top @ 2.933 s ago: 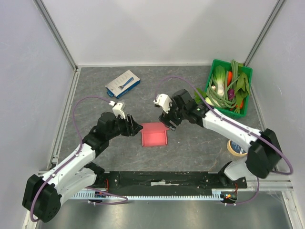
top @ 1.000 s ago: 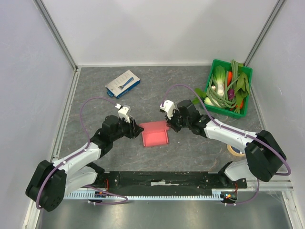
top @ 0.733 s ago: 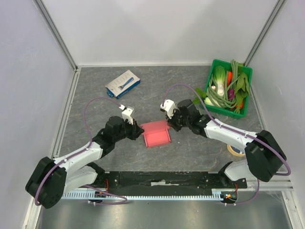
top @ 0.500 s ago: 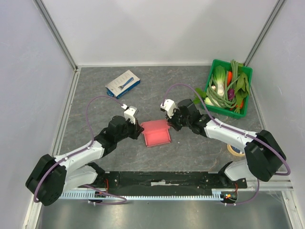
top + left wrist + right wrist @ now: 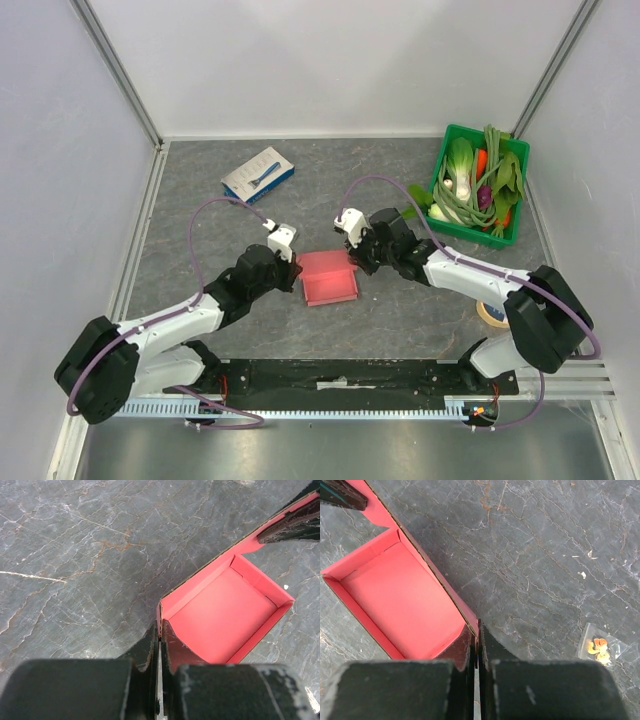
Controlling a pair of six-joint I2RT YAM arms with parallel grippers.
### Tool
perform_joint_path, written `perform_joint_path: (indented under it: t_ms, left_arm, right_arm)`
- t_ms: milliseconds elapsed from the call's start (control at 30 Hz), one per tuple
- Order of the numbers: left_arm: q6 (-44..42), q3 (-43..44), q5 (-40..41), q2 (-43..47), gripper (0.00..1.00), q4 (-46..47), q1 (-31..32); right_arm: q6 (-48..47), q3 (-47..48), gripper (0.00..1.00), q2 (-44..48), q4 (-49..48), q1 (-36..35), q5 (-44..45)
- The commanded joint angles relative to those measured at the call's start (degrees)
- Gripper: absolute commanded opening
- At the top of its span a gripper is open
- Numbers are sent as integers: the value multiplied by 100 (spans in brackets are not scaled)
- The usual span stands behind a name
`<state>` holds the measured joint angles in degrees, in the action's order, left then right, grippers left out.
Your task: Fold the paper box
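Since roughly three seconds back, the left arm had slid in toward the middle and the right arm had tucked lower, so both ended up right at the paper box (image 5: 329, 279), which had nudged a touch to the right. From the top view we saw it sitting open side up on the grey table (image 5: 200, 200), about centre, between the left gripper (image 5: 291, 272) and the right gripper (image 5: 357, 259), well away from the white-and-blue box (image 5: 258, 175) and the green basket (image 5: 441, 172). On the left wrist camera, the left gripper (image 5: 160, 630) was closed down to a sliver, with the edge of the paper box (image 5: 225, 615) wall caught between its fingers at the near corner. Same story on the right wrist camera: the right gripper (image 5: 476, 629) was nearly fully closed, nipping the wall of the paper box (image 5: 400, 592) at its corner, a small plastic packet (image 5: 596, 647) lying off to the side. Our guess was that the walls were mid-crease, so doing it well meant moving both pinches together and gently, so the thin card wouldn't tear or skid.
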<state>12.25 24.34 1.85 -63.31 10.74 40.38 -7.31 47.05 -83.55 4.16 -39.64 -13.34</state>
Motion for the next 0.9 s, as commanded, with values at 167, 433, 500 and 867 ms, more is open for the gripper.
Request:
perform_joint_path:
  t_ms: [167,433,500,867]
  left_arm:
    - [487,528,1545,-226,2,112,207]
    - [1411,1011,2408,-831,2,77,303]
    - [1552,1099,2610,-1025,2,95,418]
    - [2106,1100,3172,-1368,2,341,681]
  right_arm:
    - [1300,-46,0,269,-908,-806,2994]
    - [3559,313,0,-328,-796,-1353,5631]
    - [4419,489,0,-564,-567,-1459,6261]
    - [6383,790,0,-1191,595,-1723,7302]
